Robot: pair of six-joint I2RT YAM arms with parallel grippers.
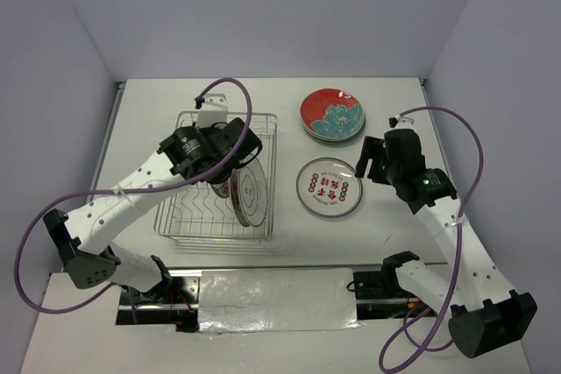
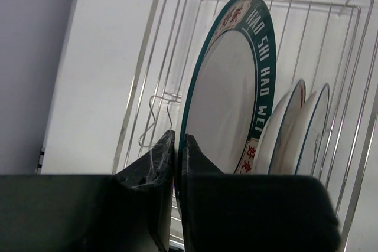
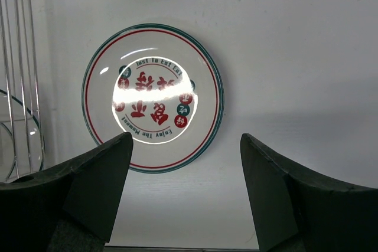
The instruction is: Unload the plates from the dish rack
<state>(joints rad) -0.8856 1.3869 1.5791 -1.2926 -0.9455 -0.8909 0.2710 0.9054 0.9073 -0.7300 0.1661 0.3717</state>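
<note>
Three plates stand on edge in the rack [image 1: 188, 208], toward its right side: a large teal-rim plate [image 2: 230, 87] and two smaller plates [image 2: 289, 131] behind it. The rack sits left of centre on the table [image 1: 294, 238]. To its right, unloaded and lying flat, are a red-topped stack [image 1: 331, 116] at the far side (count beneath the top plate not readable) and, nearer, a single white plate [image 3: 152, 98] with red characters. Left end effector [image 2: 177, 151] is pinched narrow on the teal-rim plate's upper edge; the plate is upright and looks unlifted. Right end effector [image 3: 186, 143] is wide, holding nothing, above the white plate. Judgement: about half done, three plates left, the first of them gripped.
</note>
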